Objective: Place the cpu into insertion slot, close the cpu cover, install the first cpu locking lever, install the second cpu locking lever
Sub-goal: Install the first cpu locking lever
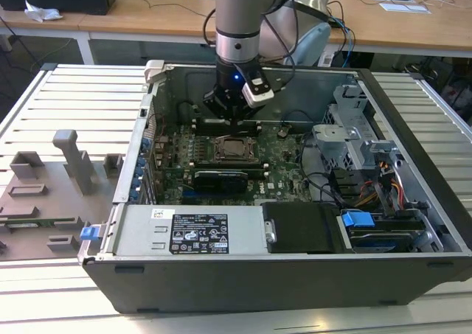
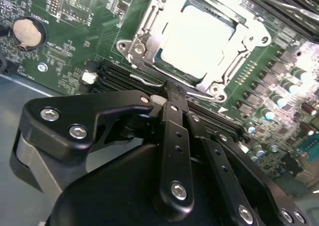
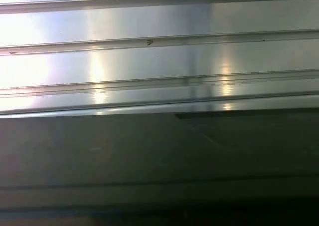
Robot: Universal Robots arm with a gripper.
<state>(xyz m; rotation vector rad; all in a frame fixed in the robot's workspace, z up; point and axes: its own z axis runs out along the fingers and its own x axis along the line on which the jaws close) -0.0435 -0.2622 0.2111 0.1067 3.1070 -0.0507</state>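
Hovering hand [image 2: 172, 94] beside cpu cover [image 2: 149, 24], cover down over cpu [image 2: 197, 41].

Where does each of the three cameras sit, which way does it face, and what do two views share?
Exterior view: off the arm, above the open computer case, looking down at the motherboard; the arm and gripper show.
Second wrist view: on the wrist, facing past the gripper to the cpu under its cpu cover.
First wrist view: on the wrist, facing ribbed metal.
The exterior and second wrist views share gripper and cpu socket.
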